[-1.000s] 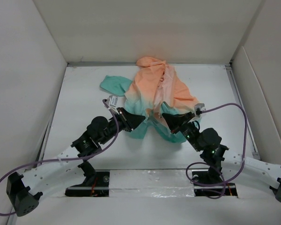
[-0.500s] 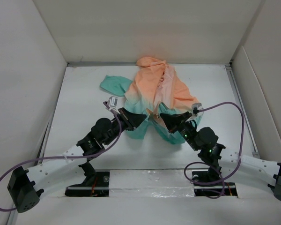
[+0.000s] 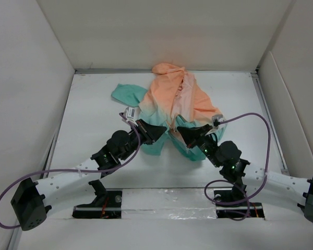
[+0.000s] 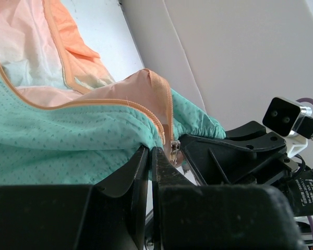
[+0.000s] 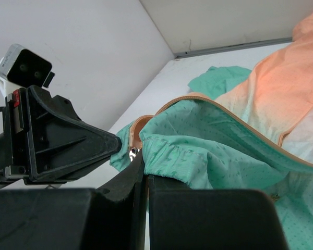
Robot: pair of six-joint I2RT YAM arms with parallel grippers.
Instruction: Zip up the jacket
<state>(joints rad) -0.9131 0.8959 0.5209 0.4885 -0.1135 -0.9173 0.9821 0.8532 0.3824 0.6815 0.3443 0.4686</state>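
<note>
Left wrist view shows left fingers pinching the jacket hem, and right fingers likewise.

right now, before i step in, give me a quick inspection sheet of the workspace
surface: white table, with the jacket lying toward its middle and back
job's things: thin hooded peach-to-teal fabric jacket, front open, pale lining showing, not zipped
clutter: nothing seen
end effectors: left end effector shut on the teal hem beside the orange zipper trim; right end effector shut on the facing teal hem edge; the two tips sit close together
cables: purple cables loop from both wrists back toward the arm bases
surroundings: white walls enclose the table on three sides
</note>
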